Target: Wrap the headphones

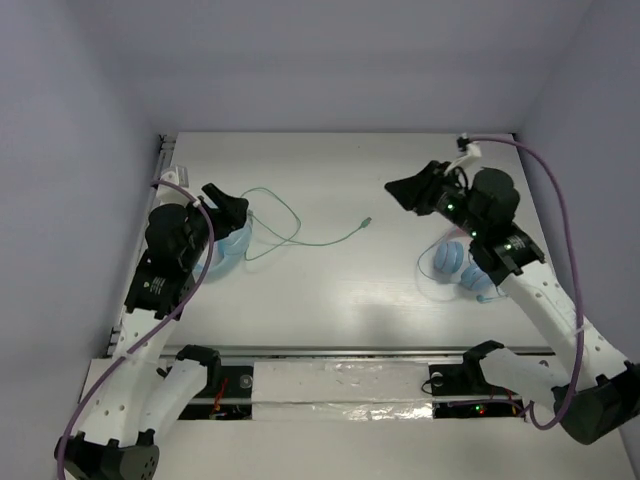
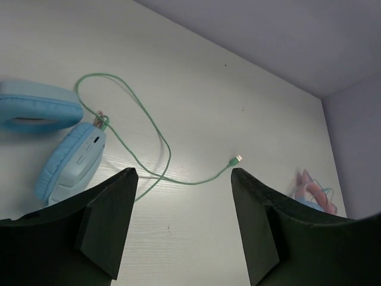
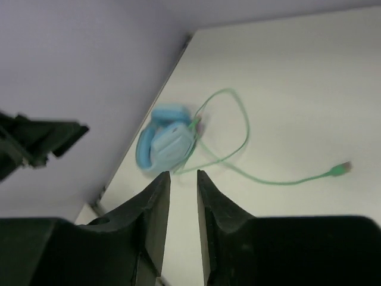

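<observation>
Left wrist view: my left fingers (image 2: 116,202), two matte black wedges, stand wide apart with nothing between them, hanging above the tabletop (image 2: 250,77). The tabletop is pale and faintly wood-grained. By its left edge lie the headphones (image 2: 70,162), one pair in smooth sky-blue plastic. Of its two oval ear cups (image 2: 37,112), one shows its padded ring and the other its hard outer shell with small buttons.

One thin pale-green cable (image 2: 169,154) leaves the headphones and curls in loose loops across the tabletop toward the middle. It ends in a single small plug (image 2: 237,159) lying flat, well apart from the cups.

Near the right edge sits one smaller headset (image 2: 314,195), blue with pink wiry parts. It is blurred here.

From the right wrist, my right fingers (image 3: 156,199) are also two black wedges. They stand with only a narrow slit between them, gripping nothing, held high over the right side of the tabletop. From above, my left fingers hover over the headphones, and they do not touch them.
</observation>
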Motion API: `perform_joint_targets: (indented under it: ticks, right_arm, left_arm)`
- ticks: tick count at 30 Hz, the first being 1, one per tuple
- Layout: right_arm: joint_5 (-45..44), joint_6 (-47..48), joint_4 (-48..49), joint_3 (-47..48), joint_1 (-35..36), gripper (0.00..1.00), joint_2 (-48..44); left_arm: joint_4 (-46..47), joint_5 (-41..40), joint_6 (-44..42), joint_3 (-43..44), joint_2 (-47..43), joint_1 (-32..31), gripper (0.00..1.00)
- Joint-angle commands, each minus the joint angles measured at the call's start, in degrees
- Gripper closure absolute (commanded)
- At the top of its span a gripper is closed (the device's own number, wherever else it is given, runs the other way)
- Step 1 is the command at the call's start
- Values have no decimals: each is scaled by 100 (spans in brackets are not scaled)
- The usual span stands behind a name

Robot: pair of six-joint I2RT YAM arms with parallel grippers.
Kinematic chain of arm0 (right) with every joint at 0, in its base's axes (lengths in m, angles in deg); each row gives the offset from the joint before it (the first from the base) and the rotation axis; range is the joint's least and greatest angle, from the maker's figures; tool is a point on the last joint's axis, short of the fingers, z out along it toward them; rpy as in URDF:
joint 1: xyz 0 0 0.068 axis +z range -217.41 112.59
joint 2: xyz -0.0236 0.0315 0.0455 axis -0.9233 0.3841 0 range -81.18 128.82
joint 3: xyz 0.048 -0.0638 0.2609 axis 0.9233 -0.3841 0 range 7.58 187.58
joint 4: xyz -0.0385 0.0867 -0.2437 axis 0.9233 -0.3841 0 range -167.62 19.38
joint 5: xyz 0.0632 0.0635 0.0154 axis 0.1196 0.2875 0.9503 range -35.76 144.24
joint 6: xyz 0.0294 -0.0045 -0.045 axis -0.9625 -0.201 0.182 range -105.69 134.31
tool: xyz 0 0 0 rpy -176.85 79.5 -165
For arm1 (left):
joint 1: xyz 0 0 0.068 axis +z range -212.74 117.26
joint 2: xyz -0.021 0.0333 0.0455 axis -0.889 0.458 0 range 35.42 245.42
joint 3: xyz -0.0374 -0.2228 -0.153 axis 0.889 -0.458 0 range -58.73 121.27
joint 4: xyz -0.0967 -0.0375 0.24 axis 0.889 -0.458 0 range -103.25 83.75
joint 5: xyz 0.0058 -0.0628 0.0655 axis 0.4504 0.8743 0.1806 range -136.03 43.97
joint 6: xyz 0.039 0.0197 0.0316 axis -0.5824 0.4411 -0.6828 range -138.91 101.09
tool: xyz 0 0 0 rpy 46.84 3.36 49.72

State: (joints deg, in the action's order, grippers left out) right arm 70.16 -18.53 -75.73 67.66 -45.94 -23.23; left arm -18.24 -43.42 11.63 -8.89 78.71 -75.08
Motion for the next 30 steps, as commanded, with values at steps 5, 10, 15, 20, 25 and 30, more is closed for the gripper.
perform_joint_targets:
  ticks: [5,10,15,20,25,30]
  right_arm:
    - [-186,23,721,-540,1059,100,67]
    - [-291,93,853,-953,1289,100,-38]
    - [-221,173,888,-1147,1342,100,-249]
    - [-55,138,985,-1226,1395,100,-302]
    - [-10,129,1046,-1288,1447,71,-381]
    - [-98,155,994,-1244,1447,61,-355]
  left_arm:
    - [-980,-1069,338,614,145,-5,72]
    - [-1956,-1869,426,729,785,47,100]
    - [-2133,-1834,259,606,1278,749,100]
    - [-1764,-1019,-57,-26,1700,2198,80]
    - [-1465,-701,-93,-273,2236,2772,49]
    - [-1562,-577,-40,-344,2825,2772,34]
